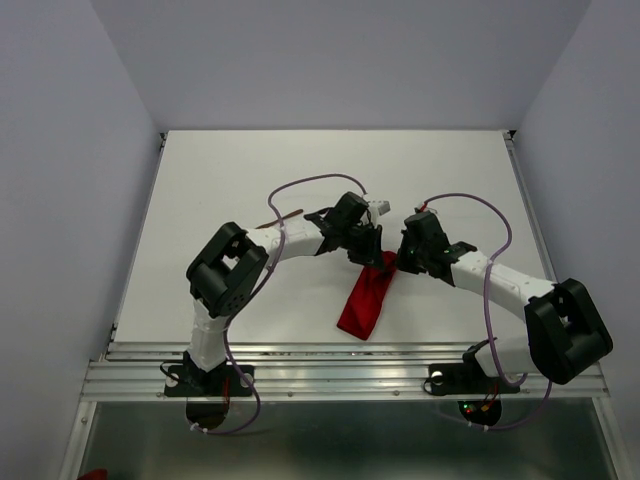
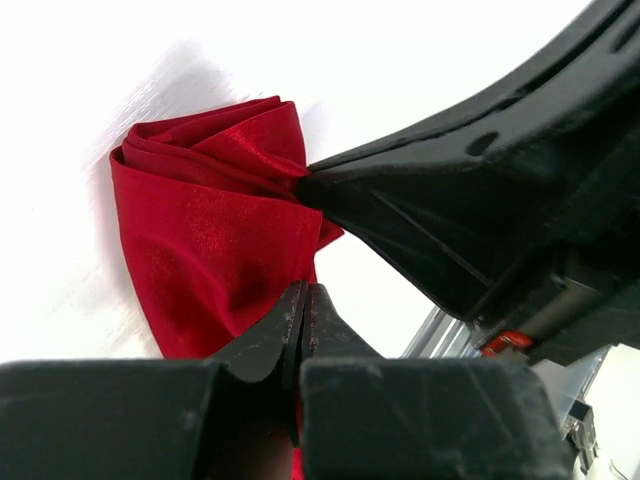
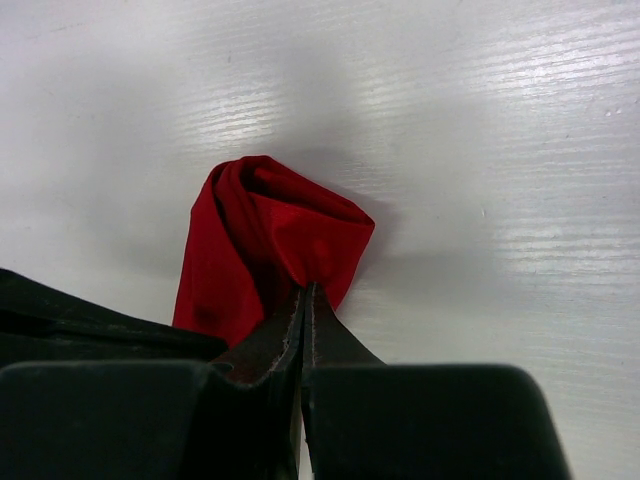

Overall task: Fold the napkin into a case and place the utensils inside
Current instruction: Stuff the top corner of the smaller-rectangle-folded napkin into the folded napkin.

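The red napkin (image 1: 365,300) lies as a narrow folded strip on the white table, running from the grippers towards the near edge. My left gripper (image 1: 368,256) and right gripper (image 1: 400,262) meet at its far end. In the left wrist view the left gripper (image 2: 303,292) is shut on the bunched cloth (image 2: 210,235), and the right gripper's black fingers (image 2: 400,200) pinch the same end. In the right wrist view the right gripper (image 3: 307,292) is shut on a fold of the cloth (image 3: 275,225). A thin brown stick, seemingly a utensil (image 1: 285,215), lies behind the left arm, partly hidden.
The white table (image 1: 250,170) has walls at the back and on both sides. A metal rail (image 1: 340,365) runs along the near edge by the arm bases. Purple cables (image 1: 300,185) loop above both arms.
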### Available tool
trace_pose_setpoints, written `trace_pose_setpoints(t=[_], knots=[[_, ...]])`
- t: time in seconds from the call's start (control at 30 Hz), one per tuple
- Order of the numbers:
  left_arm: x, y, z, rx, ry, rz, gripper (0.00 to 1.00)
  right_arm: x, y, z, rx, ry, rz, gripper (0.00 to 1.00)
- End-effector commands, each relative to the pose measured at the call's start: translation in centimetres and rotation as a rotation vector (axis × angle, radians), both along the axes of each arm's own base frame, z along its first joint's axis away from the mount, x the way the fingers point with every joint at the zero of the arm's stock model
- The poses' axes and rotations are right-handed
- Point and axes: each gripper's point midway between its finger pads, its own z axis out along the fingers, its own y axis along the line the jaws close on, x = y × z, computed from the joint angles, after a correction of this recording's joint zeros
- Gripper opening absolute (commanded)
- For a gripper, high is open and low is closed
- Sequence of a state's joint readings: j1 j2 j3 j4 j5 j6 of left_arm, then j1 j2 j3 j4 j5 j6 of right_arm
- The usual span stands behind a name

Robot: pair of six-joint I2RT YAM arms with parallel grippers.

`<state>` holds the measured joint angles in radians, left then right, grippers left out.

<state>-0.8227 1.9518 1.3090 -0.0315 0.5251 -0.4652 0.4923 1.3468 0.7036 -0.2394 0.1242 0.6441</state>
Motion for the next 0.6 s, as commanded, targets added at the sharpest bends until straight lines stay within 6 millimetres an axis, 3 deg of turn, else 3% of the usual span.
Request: trace_pose_setpoints(t=[0.0,0.23,0.57], knots=[[0.6,-1.6,0.8,-0.062,-0.016,-0.033,0.0,0.5,0.4,1.6,0.022,-0.044,-0.002,0.01],[0.6,-2.2,-1.2,-0.045,0.025,-0.04,0.0,0.6,0.7,2.3,0.032,-0.054,0.012,0.01],[2.0,-4.6,-0.4,-0.104,0.033,-0.024,0.0,0.3,0.8,1.7,0.037,-0.038,0.014,0.01]])
